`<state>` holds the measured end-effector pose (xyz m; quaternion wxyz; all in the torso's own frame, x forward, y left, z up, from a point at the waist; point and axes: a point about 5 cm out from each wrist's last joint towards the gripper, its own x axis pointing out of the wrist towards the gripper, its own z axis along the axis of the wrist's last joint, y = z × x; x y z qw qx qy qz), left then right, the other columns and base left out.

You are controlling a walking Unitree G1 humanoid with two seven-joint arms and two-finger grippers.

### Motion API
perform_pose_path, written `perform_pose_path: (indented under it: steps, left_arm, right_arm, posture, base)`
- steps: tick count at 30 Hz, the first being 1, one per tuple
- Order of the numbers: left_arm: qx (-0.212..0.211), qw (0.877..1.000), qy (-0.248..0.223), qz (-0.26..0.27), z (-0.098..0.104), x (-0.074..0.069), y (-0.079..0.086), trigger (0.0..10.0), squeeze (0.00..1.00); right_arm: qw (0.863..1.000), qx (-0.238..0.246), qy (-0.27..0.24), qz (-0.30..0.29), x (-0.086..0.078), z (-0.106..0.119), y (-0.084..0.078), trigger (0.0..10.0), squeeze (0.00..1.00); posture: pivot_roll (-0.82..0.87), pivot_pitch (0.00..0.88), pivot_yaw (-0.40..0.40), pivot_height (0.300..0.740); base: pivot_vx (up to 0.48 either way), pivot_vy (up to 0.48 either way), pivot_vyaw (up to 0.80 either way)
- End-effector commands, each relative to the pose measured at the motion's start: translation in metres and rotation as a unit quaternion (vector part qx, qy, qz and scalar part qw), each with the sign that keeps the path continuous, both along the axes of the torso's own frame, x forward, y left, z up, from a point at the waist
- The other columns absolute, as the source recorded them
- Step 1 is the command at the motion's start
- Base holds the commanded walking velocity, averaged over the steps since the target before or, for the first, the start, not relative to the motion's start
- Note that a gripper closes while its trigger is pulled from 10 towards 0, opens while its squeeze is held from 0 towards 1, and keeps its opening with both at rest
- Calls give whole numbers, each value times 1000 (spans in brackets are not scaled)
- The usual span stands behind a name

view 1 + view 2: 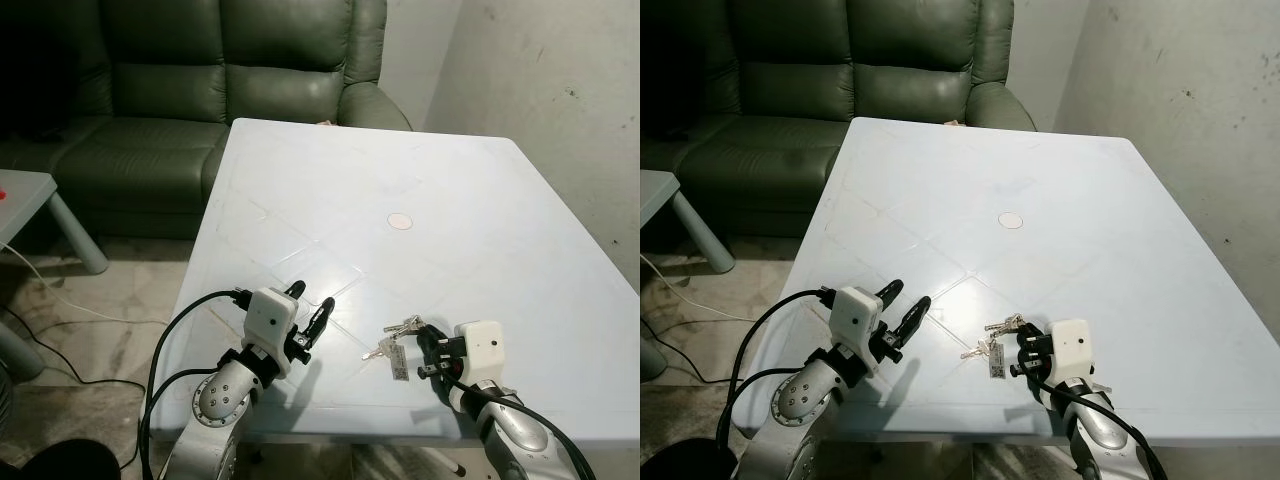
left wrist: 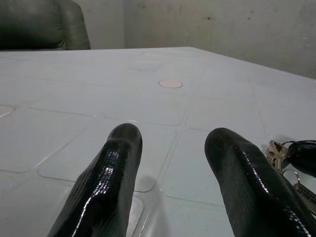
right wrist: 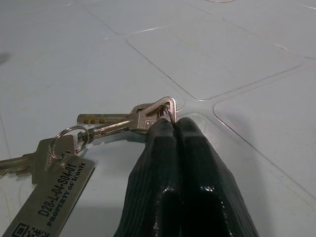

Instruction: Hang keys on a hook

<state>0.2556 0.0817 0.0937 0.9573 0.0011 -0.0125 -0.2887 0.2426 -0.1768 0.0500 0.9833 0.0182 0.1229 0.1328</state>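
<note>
Left eye view gives me the white table (image 1: 480, 220) with the keys (image 1: 398, 338) lying near its front edge, my right gripper (image 1: 428, 352) at them and my left gripper (image 1: 312, 310) just beside, over the tabletop. Left wrist view shows its fingers (image 2: 106, 182) spread, holding nothing. Right wrist view shows the right fingers (image 3: 190, 192) pressed together, pinching the key ring (image 3: 168, 111), with a metal tag (image 3: 52, 197) lying flat alongside.
</note>
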Motion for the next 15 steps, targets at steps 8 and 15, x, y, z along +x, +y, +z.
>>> perform_pose_path:
  steps: [8, 15]
  left_arm:
    - [1, 1000, -14, -2, 6, 4, -2, 10000, 0]
    - [-27, 998, -25, 44, 19, 20, 12, 10000, 0]
  right_arm:
    - [999, 45, -15, -22, 8, 12, 1, 0, 0]
    - [986, 116, -97, -74, 29, 54, -2, 0, 0]
  posture:
    - [-84, 0, -56, 740]
    - [-95, 0, -55, 740]
  base:
    - [0, 0, 0]
    - [0, 0, 0]
